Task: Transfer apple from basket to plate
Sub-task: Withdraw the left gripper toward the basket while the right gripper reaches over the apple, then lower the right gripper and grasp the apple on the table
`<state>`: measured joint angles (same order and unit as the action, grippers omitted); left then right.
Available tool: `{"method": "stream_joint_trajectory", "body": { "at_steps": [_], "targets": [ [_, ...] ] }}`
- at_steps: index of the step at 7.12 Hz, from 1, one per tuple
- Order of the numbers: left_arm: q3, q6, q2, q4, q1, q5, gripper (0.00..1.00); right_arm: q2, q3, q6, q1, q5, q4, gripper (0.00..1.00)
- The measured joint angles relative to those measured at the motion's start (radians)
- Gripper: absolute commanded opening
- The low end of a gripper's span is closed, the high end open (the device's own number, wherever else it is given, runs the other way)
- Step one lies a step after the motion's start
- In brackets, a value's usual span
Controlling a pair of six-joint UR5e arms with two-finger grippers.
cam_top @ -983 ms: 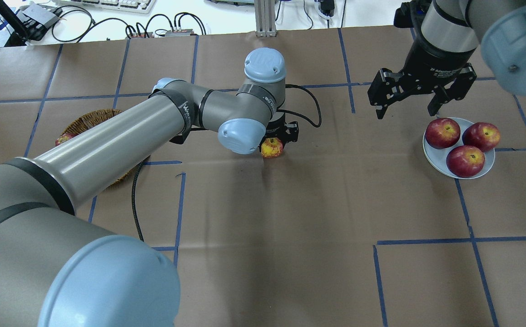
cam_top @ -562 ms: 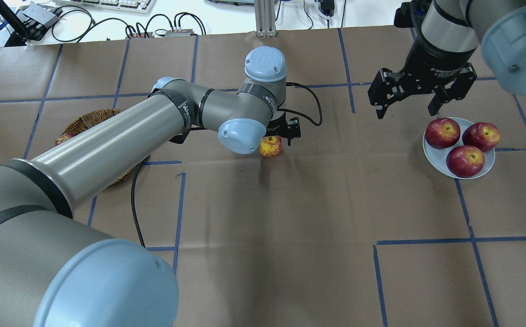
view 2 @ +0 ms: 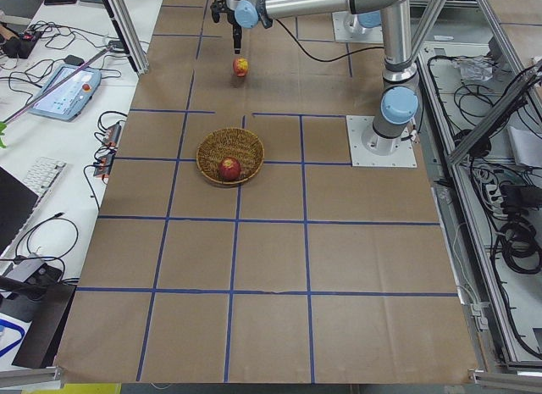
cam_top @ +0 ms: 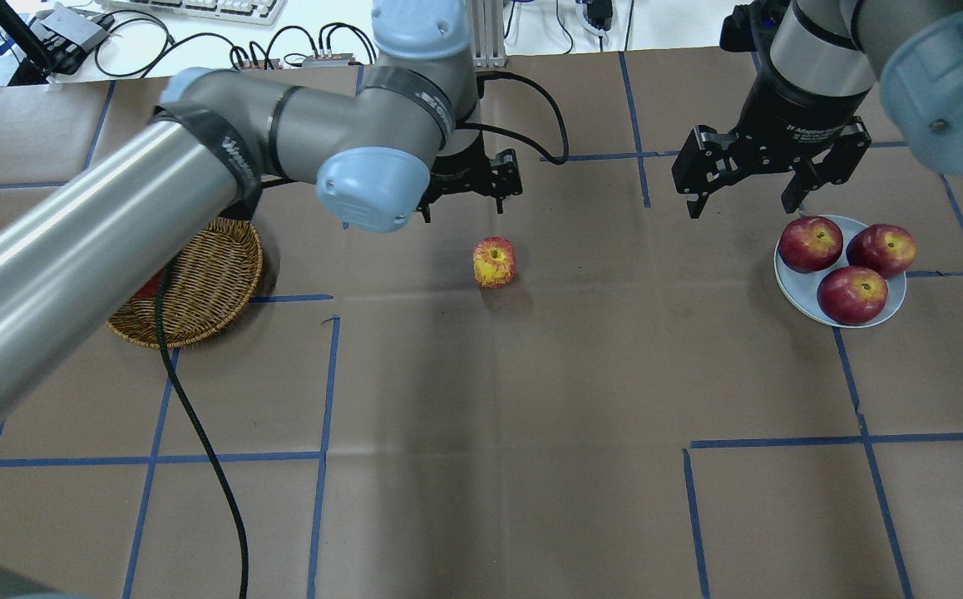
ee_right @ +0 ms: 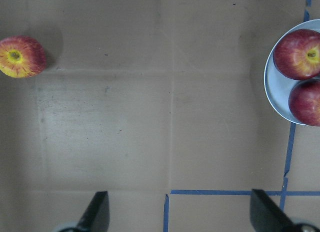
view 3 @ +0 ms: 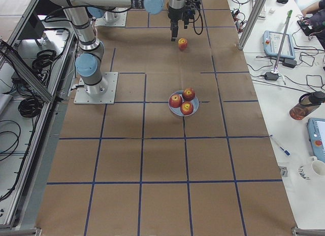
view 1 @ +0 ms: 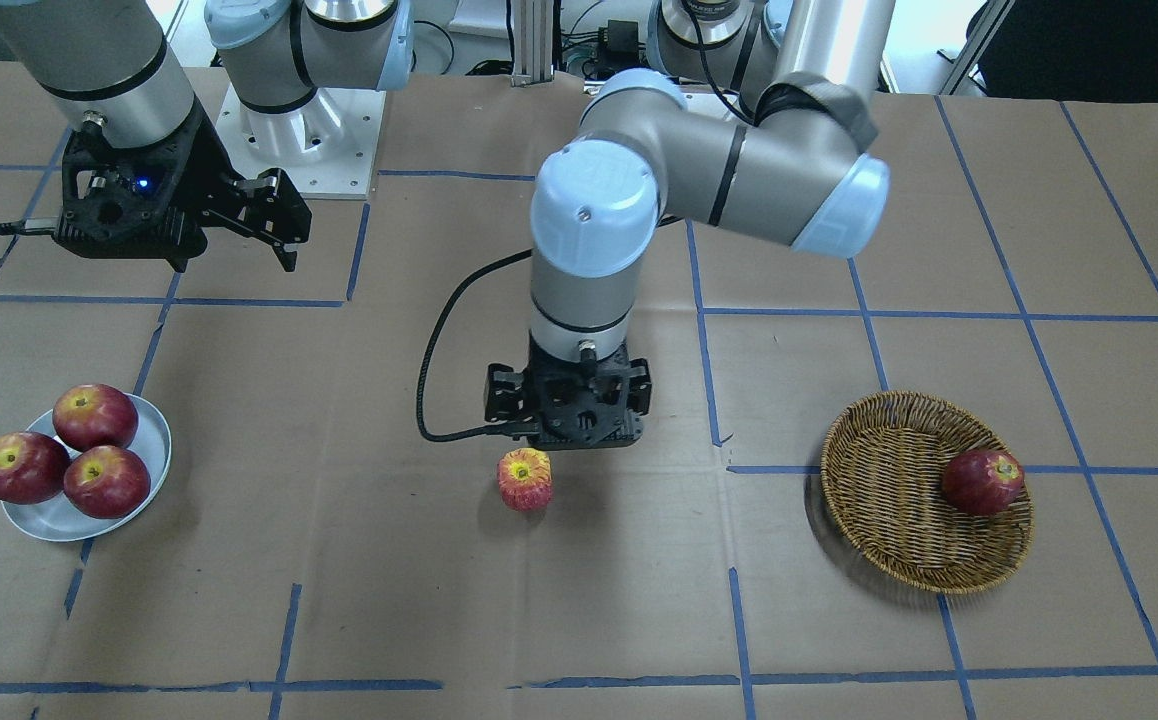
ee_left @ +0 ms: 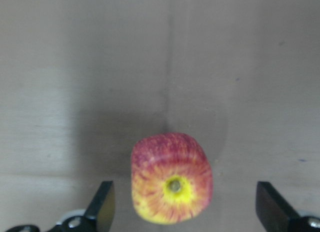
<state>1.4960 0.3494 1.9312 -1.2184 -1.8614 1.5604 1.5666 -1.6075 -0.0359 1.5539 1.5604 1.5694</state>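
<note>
Brown paper crossed by blue tape lines covers the table [cam_top: 531,466] and fills almost every view. The two side views show the most of the room: white desks [view 2: 59,140] with cables and tablets along one long edge, aluminium framing along the other.

Largest in the overhead view is the left arm [cam_top: 116,216], slanting in from the left edge and covering part of the basket [cam_top: 224,274] at middle left. The front-facing view shows that basket whole at lower right, with one dark apple [view 1: 982,481] lying against its right-hand wall; overhead, only a red sliver of it shows beside the arm.

The plate [cam_top: 895,304] sits at the right of the overhead frame, bearing three dark red apples [cam_top: 851,294] packed close together. The apple [cam_top: 494,262] lies on bare paper near the frame's centre, between basket and plate and well apart from both, stem hollow up.

The left gripper [cam_top: 465,206] hangs just up-frame of it, jaws spread wide. Its wrist view shows the fingertips [ee_left: 102,207] at the bottom edge, flanking the apple with a gap on either side. The right gripper [cam_top: 742,206] hovers at upper right, up-frame and left of the plate, jaws likewise apart and holding nothing. Its wrist view catches the apple at upper left and the plate's edge at right.
</note>
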Motion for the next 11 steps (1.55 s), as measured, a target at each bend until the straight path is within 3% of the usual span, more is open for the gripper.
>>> {"method": "stream_joint_trajectory", "body": {
  "at_steps": [3, 5, 8, 11],
  "targets": [
    [0.007, -0.319, -0.257, -0.273, 0.204, -0.002, 0.99, -0.004, 0.004, 0.014, 0.002, -0.018, 0.001, 1.0],
    [0.036, -0.479, -0.362, -0.333, 0.266, 0.003, 0.99, -0.039, 0.012, 0.076, 0.06, -0.023, 0.058, 1.0],
    [0.097, -0.501, -0.377, -0.3, 0.277, 0.006, 0.99, -0.183, 0.024, 0.306, 0.265, -0.012, 0.247, 1.0],
    [0.144, -0.503, -0.389, -0.266, 0.277, 0.005, 0.99, -0.347, 0.023, 0.412, 0.351, -0.01, 0.434, 1.0]
  ]
}}
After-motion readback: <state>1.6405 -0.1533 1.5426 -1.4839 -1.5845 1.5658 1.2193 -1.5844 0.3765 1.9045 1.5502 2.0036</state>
